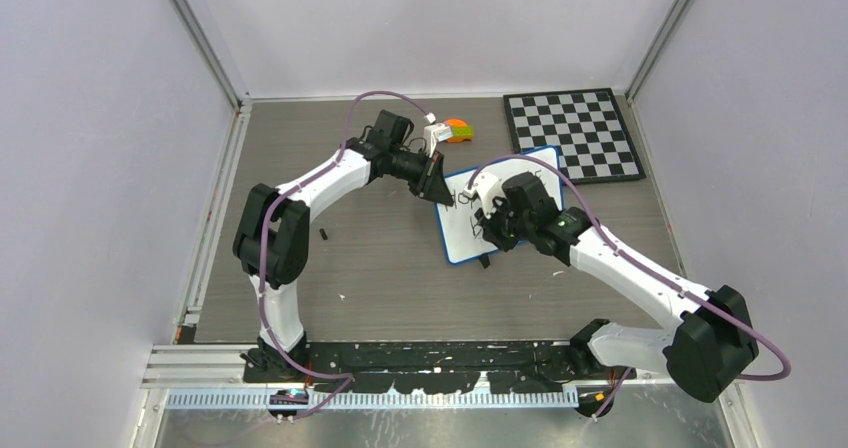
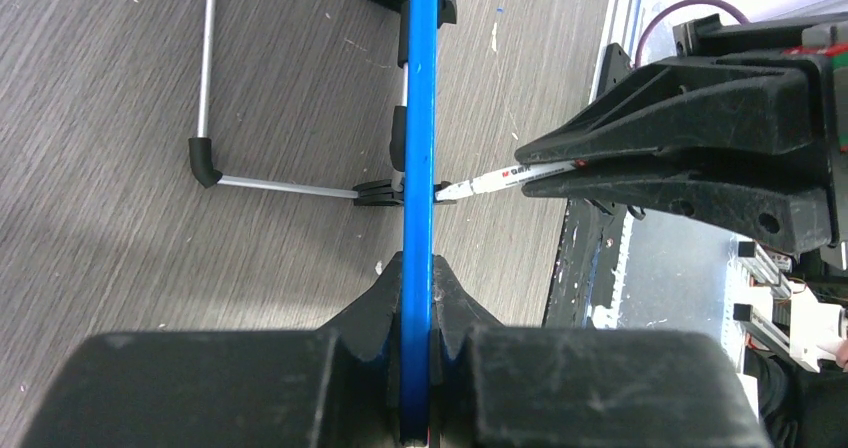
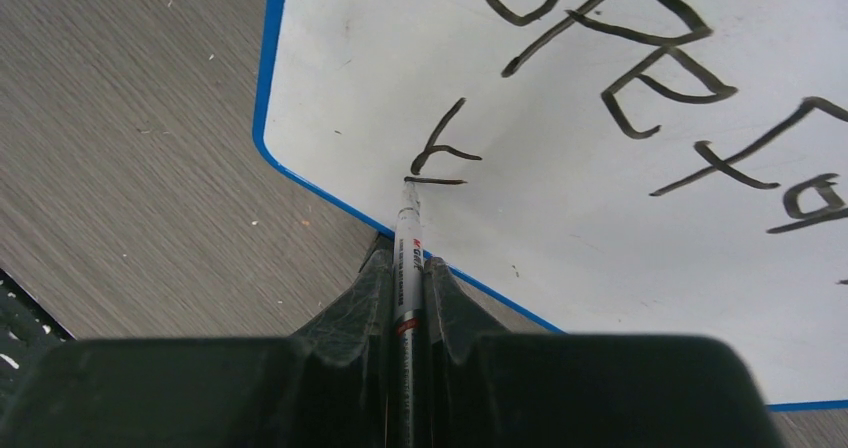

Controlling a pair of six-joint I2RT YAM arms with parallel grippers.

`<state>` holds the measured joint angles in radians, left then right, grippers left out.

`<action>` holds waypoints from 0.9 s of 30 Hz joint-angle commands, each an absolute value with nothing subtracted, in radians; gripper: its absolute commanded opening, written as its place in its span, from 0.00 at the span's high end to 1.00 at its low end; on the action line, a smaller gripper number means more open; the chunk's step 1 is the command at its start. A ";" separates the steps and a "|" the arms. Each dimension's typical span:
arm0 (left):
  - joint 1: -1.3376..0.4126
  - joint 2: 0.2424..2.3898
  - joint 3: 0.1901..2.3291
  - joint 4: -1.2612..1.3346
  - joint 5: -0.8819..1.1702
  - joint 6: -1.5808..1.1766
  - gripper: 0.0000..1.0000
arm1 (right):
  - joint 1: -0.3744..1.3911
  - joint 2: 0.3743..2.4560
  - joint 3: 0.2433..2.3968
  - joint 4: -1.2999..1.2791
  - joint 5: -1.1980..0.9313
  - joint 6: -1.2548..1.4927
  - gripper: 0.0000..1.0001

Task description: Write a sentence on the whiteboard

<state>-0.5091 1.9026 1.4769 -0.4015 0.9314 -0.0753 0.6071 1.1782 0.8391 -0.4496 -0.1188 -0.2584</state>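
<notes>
The whiteboard (image 1: pixel 462 240), white with a blue rim, stands tilted on its wire stand (image 2: pixel 205 98) in the middle of the table. My left gripper (image 1: pixel 438 184) is shut on its upper left edge. In the left wrist view the blue rim (image 2: pixel 420 118) runs edge-on between the jaws of that gripper (image 2: pixel 418 288). My right gripper (image 3: pixel 407 273) is shut on a white marker (image 3: pixel 407 258). The marker's tip touches the whiteboard (image 3: pixel 560 198) near its lower left corner, at the end of a short black stroke. Black handwriting (image 3: pixel 620 58) covers the board above it.
A black-and-white checkered board (image 1: pixel 572 133) lies at the back right, just behind the whiteboard. An orange and green object (image 1: pixel 458 129) sits behind my left wrist. A small black piece (image 1: pixel 325 234) lies on the wood-grain table to the left. Grey walls close in three sides.
</notes>
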 commanded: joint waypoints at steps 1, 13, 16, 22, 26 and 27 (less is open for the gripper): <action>-0.502 1.898 1.508 -0.425 0.919 -0.091 1.00 | 0.616 1.193 0.874 -0.397 -0.119 -0.250 1.00; -0.499 1.891 1.502 -0.427 0.926 -0.086 1.00 | 0.607 1.109 0.934 -0.527 -0.142 -0.248 1.00; -0.499 1.886 1.499 -0.428 0.927 -0.086 1.00 | 0.603 1.087 0.937 -0.567 -0.141 -0.253 1.00; -0.499 1.881 1.496 -0.424 0.927 -0.087 1.00 | 0.600 1.097 0.910 -0.542 -0.056 -0.270 1.00; -0.499 1.878 1.492 -0.420 0.925 -0.089 1.00 | 0.600 1.109 0.910 -0.520 -0.036 -0.270 1.00; -0.499 1.878 1.492 -0.420 0.925 -0.088 1.00 | 0.601 1.112 0.911 -0.515 -0.042 -0.269 1.00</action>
